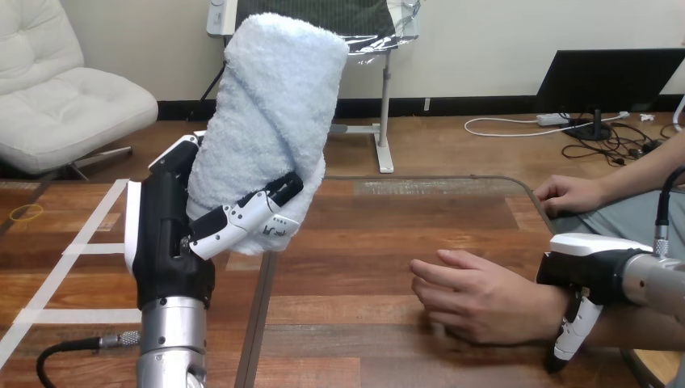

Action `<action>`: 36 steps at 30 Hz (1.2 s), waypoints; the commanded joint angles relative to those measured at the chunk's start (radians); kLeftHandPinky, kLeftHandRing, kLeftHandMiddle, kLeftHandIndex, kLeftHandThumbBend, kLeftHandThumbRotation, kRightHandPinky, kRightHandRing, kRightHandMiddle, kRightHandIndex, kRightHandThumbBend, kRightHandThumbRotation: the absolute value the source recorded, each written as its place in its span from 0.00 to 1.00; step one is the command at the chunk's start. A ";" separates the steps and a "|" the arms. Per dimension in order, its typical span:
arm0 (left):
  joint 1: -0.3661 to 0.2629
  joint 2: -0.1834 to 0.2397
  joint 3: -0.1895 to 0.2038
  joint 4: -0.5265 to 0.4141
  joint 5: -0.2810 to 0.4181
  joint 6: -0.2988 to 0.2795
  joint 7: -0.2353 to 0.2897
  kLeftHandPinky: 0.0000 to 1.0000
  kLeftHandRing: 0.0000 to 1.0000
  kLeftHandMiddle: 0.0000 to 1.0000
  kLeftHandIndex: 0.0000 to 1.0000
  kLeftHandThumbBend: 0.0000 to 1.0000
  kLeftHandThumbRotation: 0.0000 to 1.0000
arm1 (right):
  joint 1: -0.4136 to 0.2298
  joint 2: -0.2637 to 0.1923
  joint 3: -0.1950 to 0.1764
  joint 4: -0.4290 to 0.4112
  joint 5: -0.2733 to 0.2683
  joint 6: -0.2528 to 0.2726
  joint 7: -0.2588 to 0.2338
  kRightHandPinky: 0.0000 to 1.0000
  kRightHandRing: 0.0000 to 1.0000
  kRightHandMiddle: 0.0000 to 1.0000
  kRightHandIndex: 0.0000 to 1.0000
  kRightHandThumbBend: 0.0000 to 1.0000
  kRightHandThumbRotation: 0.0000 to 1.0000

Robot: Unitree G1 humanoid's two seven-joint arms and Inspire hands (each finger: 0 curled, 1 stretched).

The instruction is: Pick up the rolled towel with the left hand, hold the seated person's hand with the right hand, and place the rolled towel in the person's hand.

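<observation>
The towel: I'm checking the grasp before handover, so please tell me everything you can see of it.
The towel is pale blue-white terry cloth, rolled into a thick cylinder, with a diagonal edge of the wrap showing across its front. It stands nearly upright, its top tipped slightly to the view's right, raised clear of the table. The left hand holds it, fingers curled across its lower front and palm behind. Nothing else touches it; the person's hand lies on the table to its right, apart.

Seems a robotics test lab: wooden table marked out with white tape, silver robot arm standing over it.
</observation>
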 commanded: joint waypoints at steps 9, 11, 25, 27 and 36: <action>-0.109 0.003 0.003 -0.004 0.012 -0.025 0.002 0.21 0.28 0.36 0.38 0.50 0.00 | -0.073 -0.015 -0.057 -0.042 0.030 0.023 0.008 0.20 0.28 0.37 0.34 0.84 0.00; -0.112 0.003 0.003 -0.002 0.013 -0.025 0.003 0.21 0.28 0.36 0.38 0.50 0.00 | -0.074 -0.018 -0.064 -0.050 0.033 0.023 0.006 0.18 0.25 0.34 0.32 0.84 0.00; -0.139 0.015 0.009 0.026 0.021 -0.024 0.003 0.22 0.29 0.36 0.38 0.51 0.00 | -0.083 -0.028 -0.114 -0.080 0.054 -0.005 -0.027 0.18 0.25 0.33 0.34 0.84 0.00; -0.147 0.018 0.012 0.038 0.020 -0.029 0.002 0.22 0.29 0.36 0.38 0.51 0.00 | -0.084 -0.030 -0.124 -0.085 0.058 -0.014 -0.035 0.18 0.25 0.33 0.35 0.84 0.01; -0.181 0.037 0.022 0.089 0.032 -0.048 0.004 0.22 0.30 0.37 0.38 0.52 0.00 | -0.095 -0.033 -0.149 -0.102 0.062 -0.013 -0.036 0.19 0.25 0.32 0.35 0.85 0.06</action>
